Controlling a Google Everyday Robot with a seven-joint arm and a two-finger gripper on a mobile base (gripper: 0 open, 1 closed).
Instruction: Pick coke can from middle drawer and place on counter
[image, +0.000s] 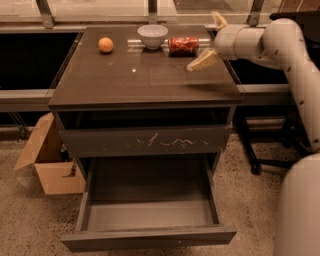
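The coke can lies on its side at the back of the counter, just right of the white bowl. My gripper is to the right of the can, open and empty, a small gap away from it. One fingertip hangs low over the counter's right side and the other points up. The middle drawer is pulled out, and nothing shows inside it.
An orange fruit sits at the counter's back left. A shut drawer front with whitish scratches is above the open drawer. A cardboard box stands on the floor at left. A dark chair base is at right.
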